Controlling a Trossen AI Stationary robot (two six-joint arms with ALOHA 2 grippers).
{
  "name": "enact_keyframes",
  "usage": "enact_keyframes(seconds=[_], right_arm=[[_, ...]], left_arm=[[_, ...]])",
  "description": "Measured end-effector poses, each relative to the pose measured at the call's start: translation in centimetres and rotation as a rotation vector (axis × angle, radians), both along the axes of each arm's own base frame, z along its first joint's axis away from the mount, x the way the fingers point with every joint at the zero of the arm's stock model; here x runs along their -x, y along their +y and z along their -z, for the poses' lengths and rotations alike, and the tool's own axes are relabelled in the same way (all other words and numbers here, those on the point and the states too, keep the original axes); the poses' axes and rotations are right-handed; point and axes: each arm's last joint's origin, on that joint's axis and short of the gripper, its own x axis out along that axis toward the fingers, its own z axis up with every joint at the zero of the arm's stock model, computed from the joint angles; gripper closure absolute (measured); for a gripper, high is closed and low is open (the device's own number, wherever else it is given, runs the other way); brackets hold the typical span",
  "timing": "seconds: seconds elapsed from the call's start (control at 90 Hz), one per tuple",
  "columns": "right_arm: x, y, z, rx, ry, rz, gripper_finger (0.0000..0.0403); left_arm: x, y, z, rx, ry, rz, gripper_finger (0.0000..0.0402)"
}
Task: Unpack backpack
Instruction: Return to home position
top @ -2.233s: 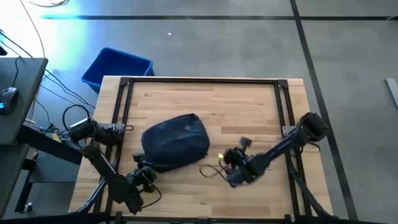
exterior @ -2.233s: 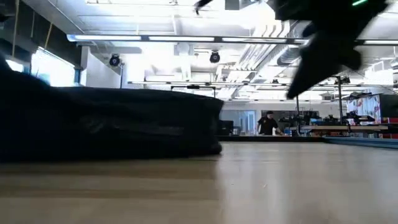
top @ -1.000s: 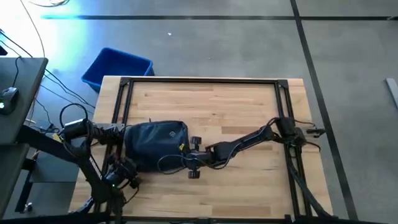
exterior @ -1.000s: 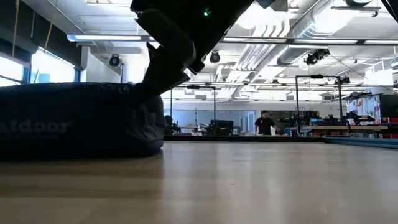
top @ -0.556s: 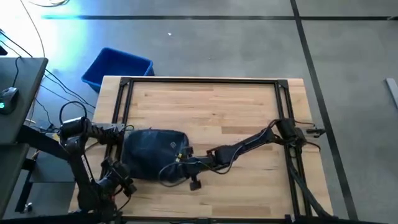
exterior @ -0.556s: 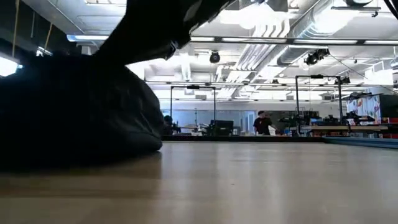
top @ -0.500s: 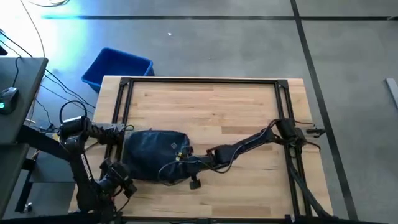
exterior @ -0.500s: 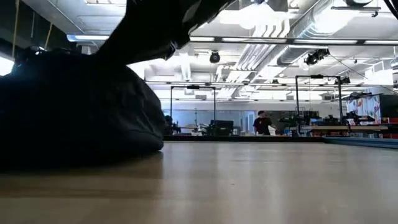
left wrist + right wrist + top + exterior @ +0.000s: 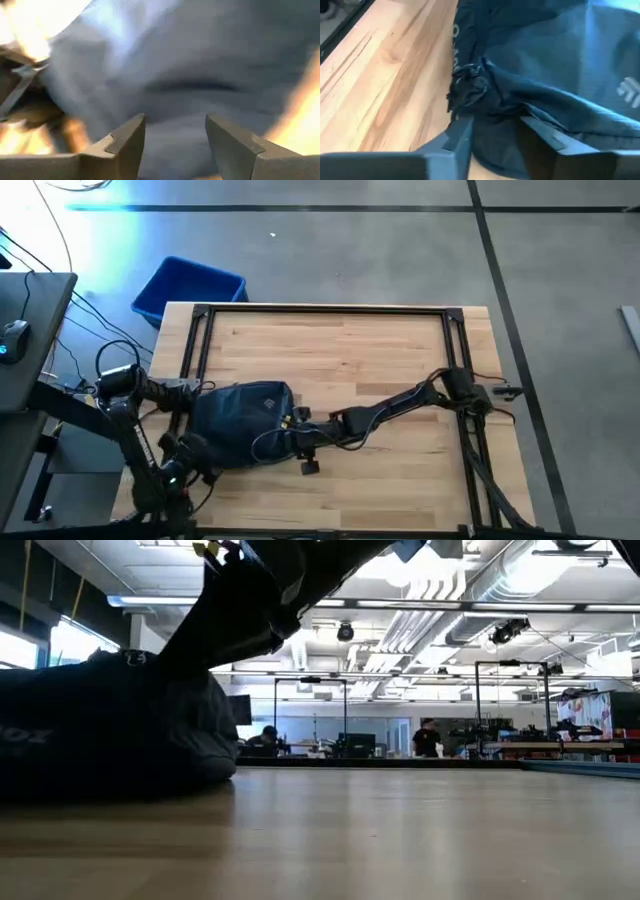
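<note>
Below, the backpack point(image 9: 238, 425) lies at the surface's point(image 9: 340, 360) 8 o'clock; right tool point(image 9: 495, 131), fingers apart, straddles its fabric at 3 o'clock; left tool point(image 9: 175, 145), fingers apart, faces it at 8 o'clock

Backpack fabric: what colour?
Dark navy; the backpack shows it best in the right wrist view.

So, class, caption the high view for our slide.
Both grippers, left and right, work at the navy backpack on the table.

Robotics lab | wooden table point(image 9: 340, 350) | open hall, ceiling lights point(image 9: 290, 602) | distant workbenches point(image 9: 560, 748)
</note>
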Motion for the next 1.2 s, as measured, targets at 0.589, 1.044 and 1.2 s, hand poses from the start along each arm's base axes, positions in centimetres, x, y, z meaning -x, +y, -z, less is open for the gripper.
enact_keyframes(seconds=[0.589,1.044,1.2], right_arm=[[1.3,1.7,-2.6,-0.006,-0.019,-0.183,0.0206],[-0.6,-0.4,3.4,-0.006,0.078,-0.128,0.025],[-0.7,-0.3,2.3,0.0,0.029,-0.121,0.0253]], left_arm=[[-1.8,-2.2,-1.0,0.248,-0.024,0.076,0.0265],[0.6,3.0,6.4,0.082,0.065,-0.111,0.0316],[0.2,1.9,5.7,0.155,0.076,-0.129,0.0323]])
